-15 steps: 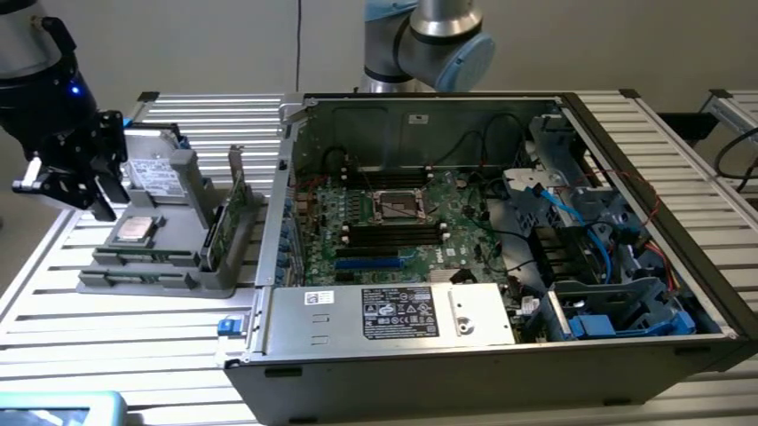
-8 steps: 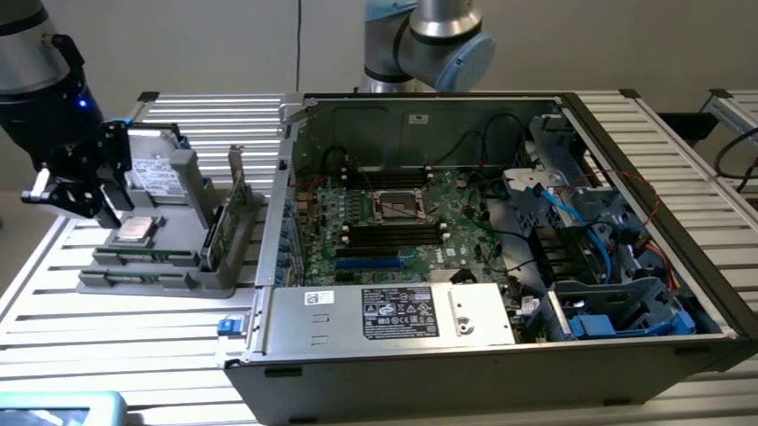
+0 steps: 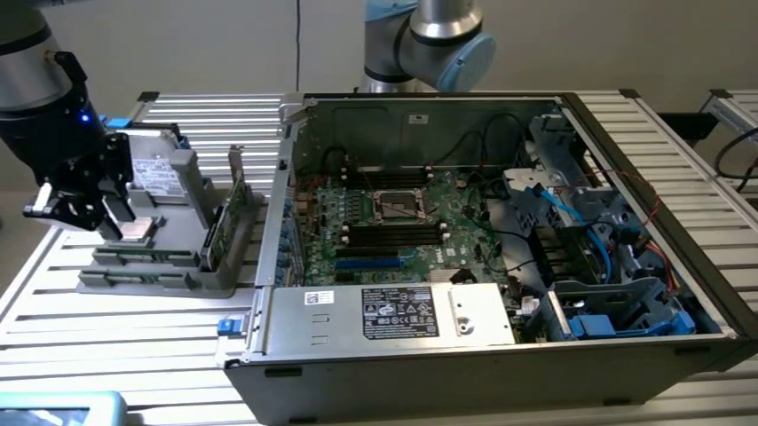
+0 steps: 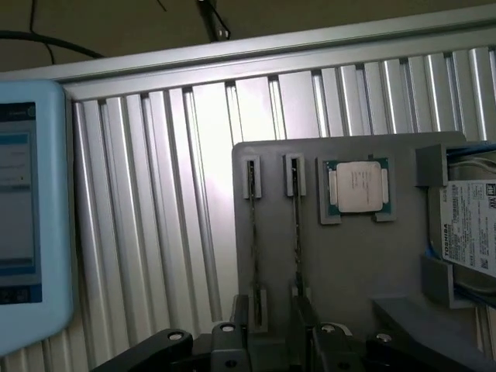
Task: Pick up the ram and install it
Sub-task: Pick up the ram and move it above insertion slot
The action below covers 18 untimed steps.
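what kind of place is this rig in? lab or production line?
Probably a robotics lab or test cell for PC assembly: an open computer case with its motherboard exposed, and a grey fixture presenting loose parts such as a CPU, both on an aluminium-profile table.

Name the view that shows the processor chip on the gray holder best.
The wrist view: the processor chip faces the camera, whole, metal lid framed in green. The exterior view shows it slantwise, beside the gripper.

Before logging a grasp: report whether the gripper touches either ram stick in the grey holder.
No. In the wrist view the gripper overlaps the near ends of the ram sticks, but it is well above them.
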Each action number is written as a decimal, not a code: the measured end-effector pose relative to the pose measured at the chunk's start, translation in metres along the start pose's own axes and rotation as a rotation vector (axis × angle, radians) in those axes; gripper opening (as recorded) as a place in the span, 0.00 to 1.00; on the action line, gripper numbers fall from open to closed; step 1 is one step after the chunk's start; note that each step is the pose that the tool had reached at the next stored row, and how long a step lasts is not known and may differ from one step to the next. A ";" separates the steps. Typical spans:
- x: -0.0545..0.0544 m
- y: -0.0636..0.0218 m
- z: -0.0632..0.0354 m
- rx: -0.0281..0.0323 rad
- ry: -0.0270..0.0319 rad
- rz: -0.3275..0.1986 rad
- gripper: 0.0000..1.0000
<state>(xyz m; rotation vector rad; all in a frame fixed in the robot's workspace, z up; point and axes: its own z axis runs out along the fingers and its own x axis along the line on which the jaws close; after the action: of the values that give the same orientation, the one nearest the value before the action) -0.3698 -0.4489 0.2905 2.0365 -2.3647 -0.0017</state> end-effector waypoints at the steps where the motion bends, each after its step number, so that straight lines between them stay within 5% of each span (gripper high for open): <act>1: 0.001 -0.0004 0.0017 -0.0002 0.0000 0.000 0.36; 4: 0.003 -0.0015 0.0061 -0.0015 0.0001 0.000 0.36; 10: 0.005 -0.0076 0.0114 -0.0137 0.0021 0.000 0.36; 14: 0.006 -0.0078 0.0127 -0.0140 0.0038 0.000 0.36; 18: 0.006 -0.0079 0.0161 -0.0108 0.0134 0.000 0.36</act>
<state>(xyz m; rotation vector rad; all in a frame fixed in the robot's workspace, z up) -0.3631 -0.4559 0.2744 2.0253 -2.3517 -0.0008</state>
